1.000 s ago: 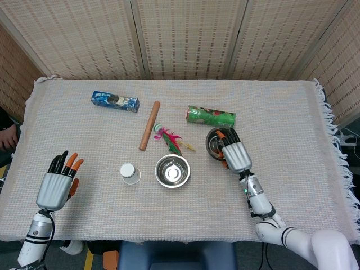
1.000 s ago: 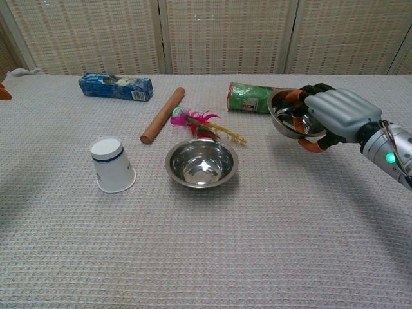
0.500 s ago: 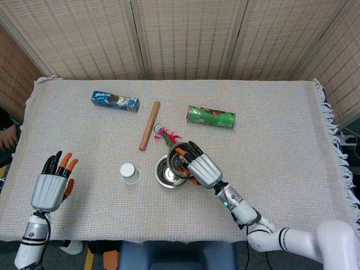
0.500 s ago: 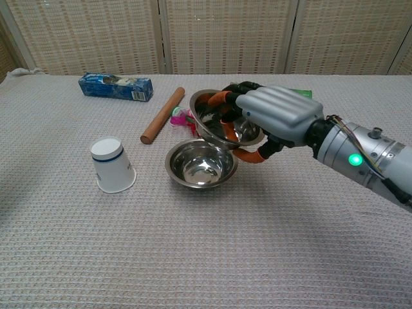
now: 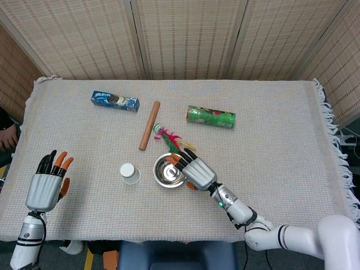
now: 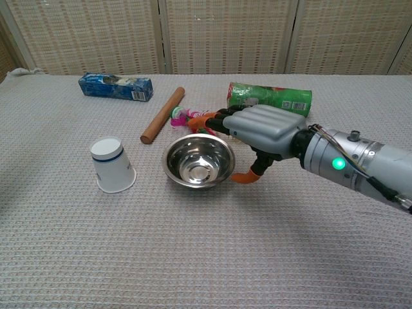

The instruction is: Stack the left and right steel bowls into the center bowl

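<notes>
Chest view shows the right hand [image 6: 261, 132] at the rim of the steel bowl [image 6: 198, 160] in the middle of the table [image 6: 206, 257], fingers opened out above its far edge and thumb clear of its right side. A second bowl sits nested there. Left hand [image 5: 45, 185] hovers with fingers apart, holding nothing.

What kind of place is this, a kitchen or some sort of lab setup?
Probably a lab or test setup, not a kitchen. Woven screens wall off a cloth-covered table, and unrelated props lie scattered on it: two nested steel bowls, a paper cup, a rolling pin and a feather toy.
</notes>
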Available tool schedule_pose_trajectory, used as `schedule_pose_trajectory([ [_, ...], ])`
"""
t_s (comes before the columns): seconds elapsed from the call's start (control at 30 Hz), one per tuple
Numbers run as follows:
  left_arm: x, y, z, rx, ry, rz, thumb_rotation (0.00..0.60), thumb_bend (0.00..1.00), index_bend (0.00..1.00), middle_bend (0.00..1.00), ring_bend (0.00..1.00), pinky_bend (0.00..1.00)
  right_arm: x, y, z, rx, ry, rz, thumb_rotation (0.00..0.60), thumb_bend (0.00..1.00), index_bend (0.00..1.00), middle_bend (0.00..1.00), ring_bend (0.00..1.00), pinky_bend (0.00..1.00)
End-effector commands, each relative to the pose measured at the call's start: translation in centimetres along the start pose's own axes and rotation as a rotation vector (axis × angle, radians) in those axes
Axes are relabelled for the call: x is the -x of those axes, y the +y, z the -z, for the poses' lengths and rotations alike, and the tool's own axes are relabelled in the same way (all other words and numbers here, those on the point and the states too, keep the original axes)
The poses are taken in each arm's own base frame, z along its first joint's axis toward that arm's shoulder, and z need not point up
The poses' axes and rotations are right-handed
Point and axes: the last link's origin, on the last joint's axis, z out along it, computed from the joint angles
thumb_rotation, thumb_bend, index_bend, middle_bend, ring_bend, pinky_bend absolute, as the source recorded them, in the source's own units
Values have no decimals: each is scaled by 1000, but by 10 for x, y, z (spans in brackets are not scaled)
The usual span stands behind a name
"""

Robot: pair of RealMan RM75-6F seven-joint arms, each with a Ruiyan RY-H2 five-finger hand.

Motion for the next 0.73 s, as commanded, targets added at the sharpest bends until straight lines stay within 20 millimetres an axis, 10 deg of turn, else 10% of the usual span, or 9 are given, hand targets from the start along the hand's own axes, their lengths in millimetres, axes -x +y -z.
schedule_pose_trajectory([
  [0.03, -2, -1, 5, -3, -11, 19, 600, 485, 175, 88, 0, 136, -12, 24, 31, 88, 33, 12, 600, 129, 0, 0, 0, 0],
  [0.27, -8, -24, 44, -73, -150, 114, 600, 485, 123, 87, 0, 136, -16, 93, 145, 495, 74, 37, 600, 129, 0, 0, 0, 0],
  [0.43, -14, -43, 67, -157, -188, 144, 600, 482, 84, 61, 0, 131, -9, 101, 233, 738, 150, 103, 600, 129, 0, 0, 0, 0],
  [0.73, -23, -43, 67, -127, -90, 113, 600, 485, 70, 39, 0, 126, -7, 112, 258, 812, 124, 41, 600, 129, 0, 0, 0, 0],
])
